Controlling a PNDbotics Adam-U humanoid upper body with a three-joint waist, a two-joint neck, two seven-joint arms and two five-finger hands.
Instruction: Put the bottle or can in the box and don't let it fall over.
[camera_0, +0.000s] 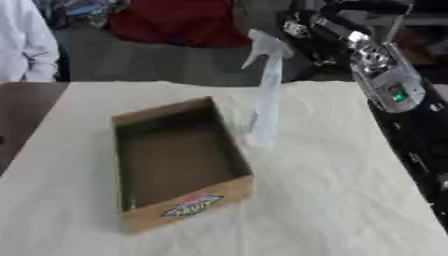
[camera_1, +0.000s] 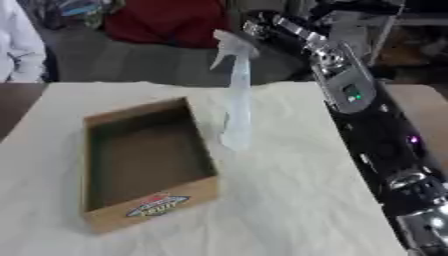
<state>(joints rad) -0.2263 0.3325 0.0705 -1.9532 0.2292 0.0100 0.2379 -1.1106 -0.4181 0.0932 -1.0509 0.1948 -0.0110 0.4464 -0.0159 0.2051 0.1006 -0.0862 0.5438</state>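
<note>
Progress looks like the start, judging by how things lie: the spray bottle (camera_0: 265, 95) stands on the cloth-covered counter (camera_0: 332, 200), close to upright with a slight lean, trigger head at the top and base at the bottom, just outside the cardboard box (camera_0: 179, 162) toward the box's 2 o'clock corner. Its base rests on the cloth just beside the box's right wall, not over the opening yet. The right hand (camera_1: 278, 31) comes in from 1 o'clock along a black and silver arm with a green light on the forearm, and it is still short of the bottle at the trigger head; its fingers seem to be open and not round the neck, though the blur hides exactly how they lie, so I read that as no hold yet rather than see it plainly. The left hand shows in neither view. The box sits open-topped and holds nothing, its printed label on the near wall at 6 o'clock. What is left, in my judgement: grasp the bottle, lift it and carry it toward 9 o'clock until its base is over the box floor, lower it straight, and release only once it stands flat, since a tall, narrow bottle held from the top may swing and tip.
</note>
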